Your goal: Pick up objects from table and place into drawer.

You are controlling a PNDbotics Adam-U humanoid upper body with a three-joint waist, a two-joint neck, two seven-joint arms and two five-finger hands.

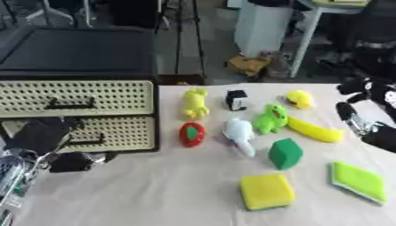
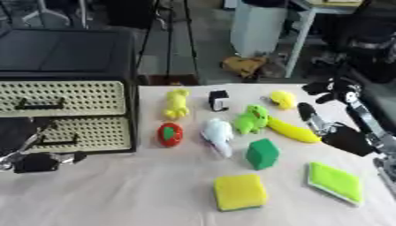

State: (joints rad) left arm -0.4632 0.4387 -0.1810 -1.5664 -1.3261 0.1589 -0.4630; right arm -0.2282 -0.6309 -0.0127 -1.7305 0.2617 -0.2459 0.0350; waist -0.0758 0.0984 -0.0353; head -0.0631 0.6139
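Observation:
A drawer unit with cream perforated fronts stands at the left; both drawers look closed. My left hand hangs low in front of the lower drawer, just below its black handle. On the cloth lie a yellow animal toy, a black-and-white cube, a yellow duck, a green frog, a banana, a red strawberry, a white toy and a green block. My right hand hovers open right of the banana, holding nothing.
A yellow sponge and a lime-green pad lie near the front of the table. The unit's black top sits behind the drawers. Beyond the table's far edge stand a white bin and table legs.

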